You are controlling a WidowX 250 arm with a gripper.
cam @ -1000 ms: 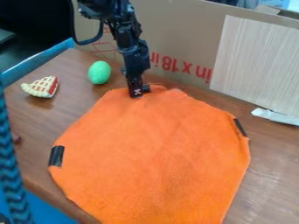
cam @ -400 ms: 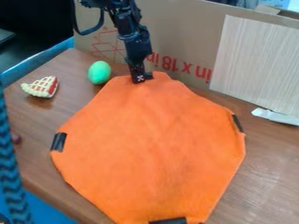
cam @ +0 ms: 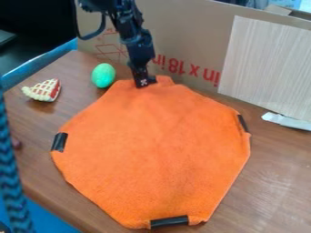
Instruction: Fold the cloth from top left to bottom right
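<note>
"Cloth spread nearly flat on the worktop. What are the fingers doing?"

"Grasping its far edge, left of centre, as I judge it. Lift that edge clear first, then carry it in a low arc towards the near right."

"And the risk?"

"Pulling flat would drag the whole sheet. Lower it slowly, smooth the fold, then let go. Mind the green egg just beside the far-left edge."

"Any writing?"

"Red print, upside down, on the cardboard behind."
</note>
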